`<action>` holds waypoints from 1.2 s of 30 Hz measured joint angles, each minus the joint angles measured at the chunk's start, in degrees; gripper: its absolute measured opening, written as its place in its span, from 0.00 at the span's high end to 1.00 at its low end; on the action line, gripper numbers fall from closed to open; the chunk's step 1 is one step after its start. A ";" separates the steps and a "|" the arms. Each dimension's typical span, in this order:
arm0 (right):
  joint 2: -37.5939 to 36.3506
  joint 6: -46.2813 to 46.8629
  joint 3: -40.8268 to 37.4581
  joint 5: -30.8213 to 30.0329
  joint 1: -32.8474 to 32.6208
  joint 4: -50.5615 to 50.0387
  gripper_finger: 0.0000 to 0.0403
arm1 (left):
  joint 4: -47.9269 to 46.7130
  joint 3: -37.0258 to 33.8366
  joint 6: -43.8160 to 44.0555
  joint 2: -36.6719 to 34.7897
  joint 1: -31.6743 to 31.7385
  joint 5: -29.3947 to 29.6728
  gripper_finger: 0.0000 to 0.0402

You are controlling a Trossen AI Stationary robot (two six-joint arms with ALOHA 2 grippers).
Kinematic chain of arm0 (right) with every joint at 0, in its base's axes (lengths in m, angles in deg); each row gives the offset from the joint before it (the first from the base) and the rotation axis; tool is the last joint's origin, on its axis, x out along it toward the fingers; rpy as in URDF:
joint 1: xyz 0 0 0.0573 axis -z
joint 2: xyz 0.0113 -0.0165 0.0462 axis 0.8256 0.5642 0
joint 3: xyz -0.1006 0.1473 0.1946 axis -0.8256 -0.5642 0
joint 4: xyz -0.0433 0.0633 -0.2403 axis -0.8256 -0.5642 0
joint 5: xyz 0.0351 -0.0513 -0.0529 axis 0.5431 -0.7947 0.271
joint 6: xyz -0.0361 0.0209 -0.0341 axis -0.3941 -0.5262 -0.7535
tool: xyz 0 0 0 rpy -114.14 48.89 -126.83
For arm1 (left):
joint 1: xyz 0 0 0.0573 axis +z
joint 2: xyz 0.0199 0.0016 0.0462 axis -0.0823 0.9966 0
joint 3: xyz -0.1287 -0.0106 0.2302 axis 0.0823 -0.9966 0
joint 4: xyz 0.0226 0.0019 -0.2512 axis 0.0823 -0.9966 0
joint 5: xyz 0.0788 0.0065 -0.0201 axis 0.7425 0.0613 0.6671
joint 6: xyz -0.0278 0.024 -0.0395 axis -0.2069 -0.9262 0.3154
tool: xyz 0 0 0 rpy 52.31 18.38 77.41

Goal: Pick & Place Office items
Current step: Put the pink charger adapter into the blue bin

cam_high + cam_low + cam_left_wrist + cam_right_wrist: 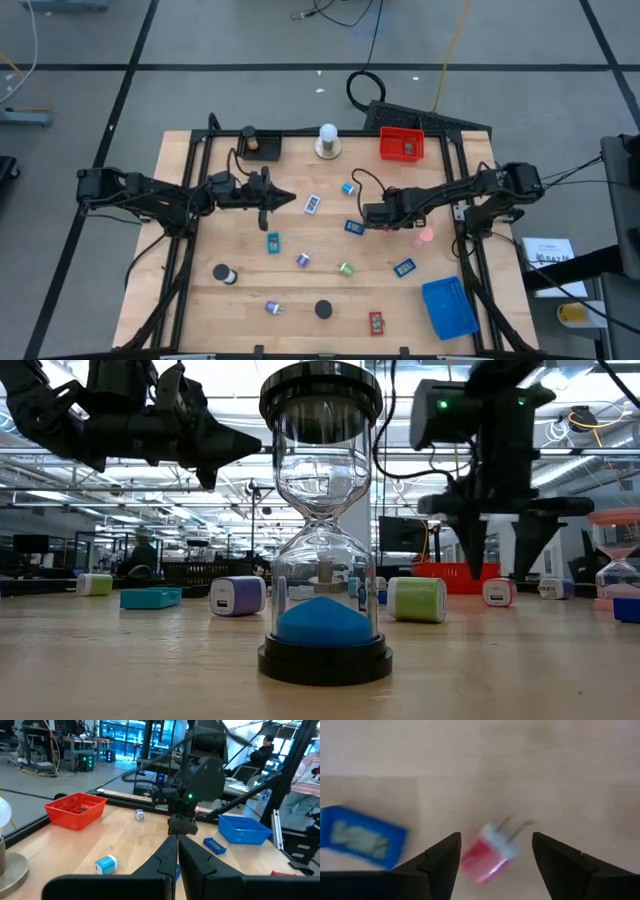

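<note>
My right end effector [495,855] hangs with its fingers apart over a small red plug [489,854], which lies on the worktop [190,290] between them with its two metal prongs pointing away; in the overhead view this is at about three o'clock from the worktop's middle. A flat blue item [357,836] lies just beside it, at roughly nine o'clock from the plug in my wrist view. My worry: the plug lies skewed to the fingers, so closing could pinch a corner and flick it aside, or a finger could nudge the blue item. My left end effector [177,857], fingers together and empty, waits at nine o'clock.
</note>
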State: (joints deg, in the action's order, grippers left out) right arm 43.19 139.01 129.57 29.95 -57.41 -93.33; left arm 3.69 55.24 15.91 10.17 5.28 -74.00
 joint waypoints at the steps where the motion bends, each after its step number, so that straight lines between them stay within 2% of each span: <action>1: -0.07 -0.07 -0.58 0.48 0.24 1.16 0.43 | 0.01 0.00 0.06 0.00 0.00 0.04 0.95; 10: 1.82 -6.13 -1.13 2.21 1.90 3.81 0.59 | 0.02 0.00 0.25 0.00 -0.02 0.53 0.95; 14: 1.17 -10.26 -1.13 2.80 2.89 5.19 0.61 | 0.37 0.00 0.25 0.00 -0.02 1.21 0.95; 17: -0.23 -13.36 -0.89 4.05 3.85 4.99 0.59 | 0.43 0.00 0.25 0.00 -0.02 1.63 0.95; 25: -1.38 -20.98 4.48 14.53 3.56 -1.66 0.46 | 0.41 0.00 -0.03 0.00 -0.02 1.65 0.95; 30: -0.85 -20.55 6.61 16.19 1.58 -5.21 0.44 | 0.19 0.00 -0.24 0.00 -0.02 1.67 0.95; 33: -0.57 -19.98 5.92 16.21 0.96 -9.02 0.44 | 0.17 0.00 -1.02 0.00 -0.02 1.67 0.95; 36: 0.36 -20.00 4.83 15.95 1.01 -8.59 0.44 | 0.14 0.00 -1.07 0.00 -0.02 1.67 0.95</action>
State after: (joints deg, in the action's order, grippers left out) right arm 43.55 119.01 134.40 45.90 -56.40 -101.92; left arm 3.84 55.24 14.84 10.17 5.26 -72.33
